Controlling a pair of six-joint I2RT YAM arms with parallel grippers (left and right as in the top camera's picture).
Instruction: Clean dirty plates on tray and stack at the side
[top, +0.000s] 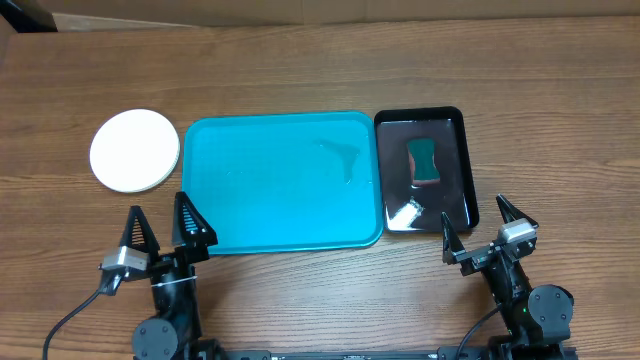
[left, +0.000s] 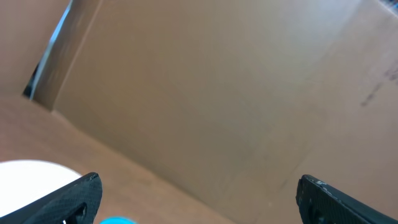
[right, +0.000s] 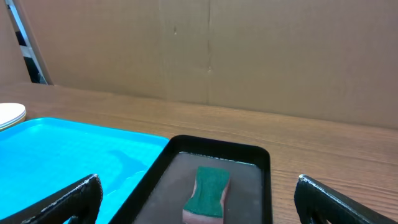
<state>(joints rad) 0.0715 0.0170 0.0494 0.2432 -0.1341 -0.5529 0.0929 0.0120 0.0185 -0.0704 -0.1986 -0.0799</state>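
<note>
White plate (top: 134, 150), turquoise tray (top: 270, 190) (green sponge (top: 424, 160), black tray (top: 456, 150)).

Left tool (top: 157, 203), right tool (top: 472, 207), jaws spread wide

I see a glossy black tray (top: 455, 160) on the wooden table (top: 300, 70). A green sponge (top: 424, 160) lies inside it, near its middle, and cardboard panels (right: 249, 50) stand beyond its far end.

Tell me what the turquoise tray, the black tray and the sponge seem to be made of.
Turquoise tray: probably plastic, smooth, faintly shiny, moulded rim. Black tray: likely plastic, glossy; it reflects light patches. Sponge: foam, matte green scouring top over a brownish layer.
</note>
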